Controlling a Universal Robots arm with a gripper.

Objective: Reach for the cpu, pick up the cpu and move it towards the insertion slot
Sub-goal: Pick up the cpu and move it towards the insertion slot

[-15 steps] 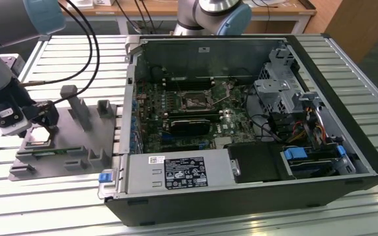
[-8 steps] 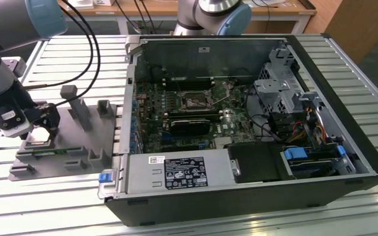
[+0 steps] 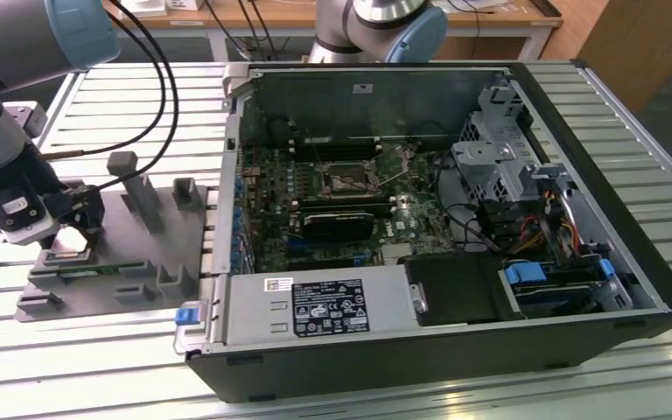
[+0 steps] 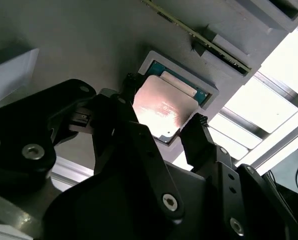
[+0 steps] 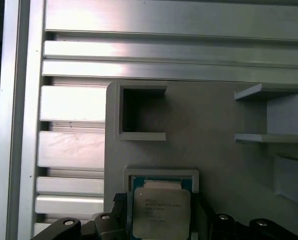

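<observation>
In the exterior view, my gripper (image 3: 66, 234) hangs low at the left edge of the frame, over the near left corner of the grey tray (image 3: 137, 289). The tray lies on the slatted table (image 3: 102, 350) and carries a narrow green circuit strip (image 3: 85, 269) just below the gripper. The cpu (image 3: 67, 251) sits pale between the fingertips. The open computer case (image 3: 616, 262) fills the centre and right of the frame. The insertion slot (image 3: 346, 179) is on the board inside it, well apart from the gripper.

In the second wrist view, the cpu (image 4: 161, 110) shines silvery at centre frame, in its pale-rimmed recess (image 4: 209, 95) in the tray (image 4: 89, 40). A band of the cpu's own teal circuit board shows at its upper right. The gripper (image 4: 166, 104) is open wider than the chip. One black fingertip (image 4: 133, 82) is beside its upper left corner and the other beside its lower right side. The chip has not left the recess floor. The circuit strip (image 4: 189, 27) runs edge-on across the top.

In the first wrist view, the cpu (image 5: 161, 210) is at bottom centre inside the recess (image 5: 161, 173), with the gripper (image 5: 160, 205) flanking it. Above it the tray (image 5: 199, 115) has a square open pocket (image 5: 139, 112). The table (image 5: 71, 150) shows at the left.
</observation>
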